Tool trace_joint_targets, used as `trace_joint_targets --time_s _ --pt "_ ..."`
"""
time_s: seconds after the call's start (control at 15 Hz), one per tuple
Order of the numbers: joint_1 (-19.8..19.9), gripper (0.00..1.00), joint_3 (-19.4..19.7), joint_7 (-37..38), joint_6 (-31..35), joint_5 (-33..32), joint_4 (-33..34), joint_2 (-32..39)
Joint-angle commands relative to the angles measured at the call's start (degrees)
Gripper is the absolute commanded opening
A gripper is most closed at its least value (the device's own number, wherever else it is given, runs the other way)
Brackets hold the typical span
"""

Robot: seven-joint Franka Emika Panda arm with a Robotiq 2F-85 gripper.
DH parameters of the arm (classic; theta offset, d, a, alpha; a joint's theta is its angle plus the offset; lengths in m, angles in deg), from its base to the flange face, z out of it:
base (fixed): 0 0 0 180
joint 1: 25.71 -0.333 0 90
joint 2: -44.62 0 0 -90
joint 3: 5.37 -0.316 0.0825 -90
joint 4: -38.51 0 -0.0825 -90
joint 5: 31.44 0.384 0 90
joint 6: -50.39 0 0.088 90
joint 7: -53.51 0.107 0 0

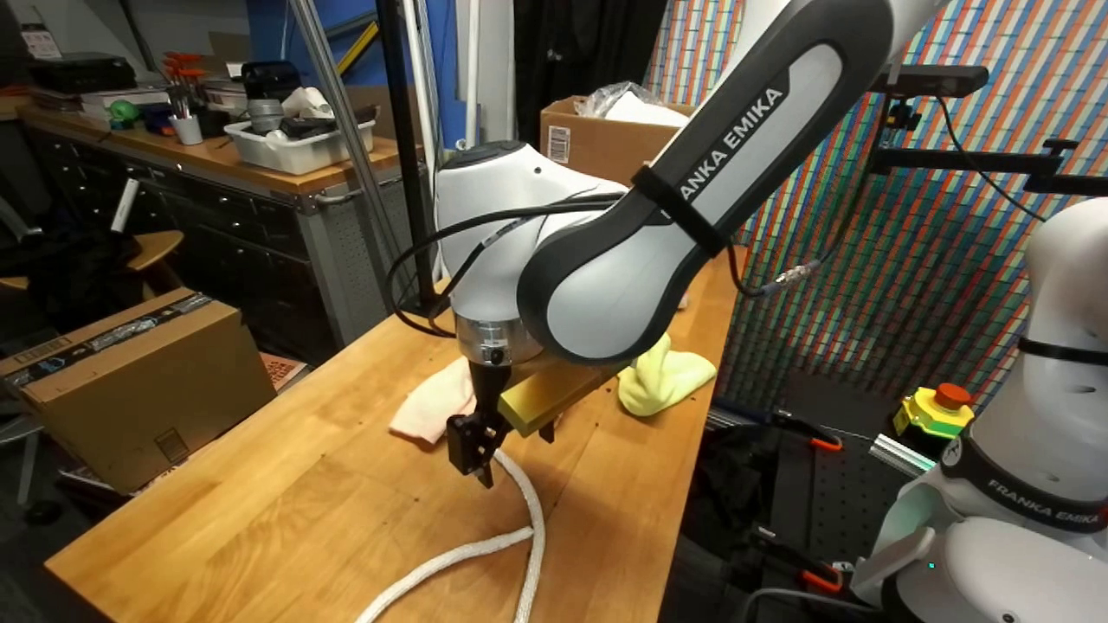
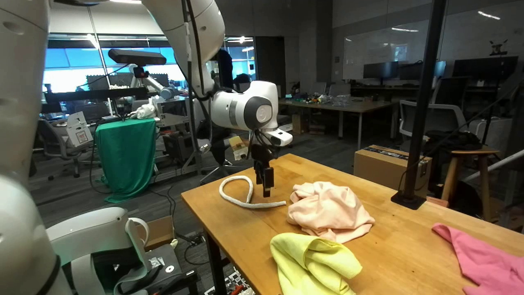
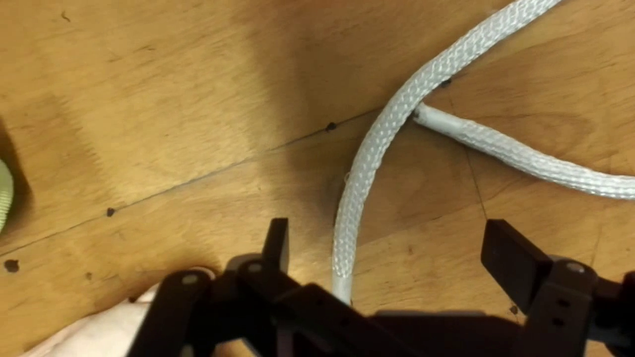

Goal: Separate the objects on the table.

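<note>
A white braided rope [image 3: 367,163] lies looped on the wooden table, one end meeting its own length. It also shows in both exterior views [image 1: 532,510] [image 2: 262,205]. My gripper [image 3: 389,243] is open and empty above the rope, with one rope end between its fingers in the wrist view. The gripper shows in both exterior views [image 1: 515,443] [image 2: 265,186], apart from the table. A crumpled peach cloth [image 2: 329,211] lies near the rope's end. A yellow cloth [image 2: 313,266] lies beside the peach one. A pink cloth [image 2: 491,258] lies farther along; in the wrist view it is out of view.
The wooden table [image 1: 286,502] bears all these things. A black post [image 2: 421,102] stands at the table's edge. A cardboard box [image 1: 147,381] stands beside the table. A gold block-shaped part [image 1: 554,394] sits on the wrist just above the fingers.
</note>
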Motion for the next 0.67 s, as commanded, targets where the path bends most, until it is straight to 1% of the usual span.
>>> trace_joint_targets --time_s 0.0,0.2,0.6 --pt "-0.84 1.0 -0.07 4.0 2.49 -1.37 -2.88 -2.91" --pt "-0.93 1.0 -1.13 5.22 2.9 -0.28 -2.22 -2.28" --pt "-1.75 1.0 -2.21 7.99 3.53 -0.25 -2.1 -1.19"
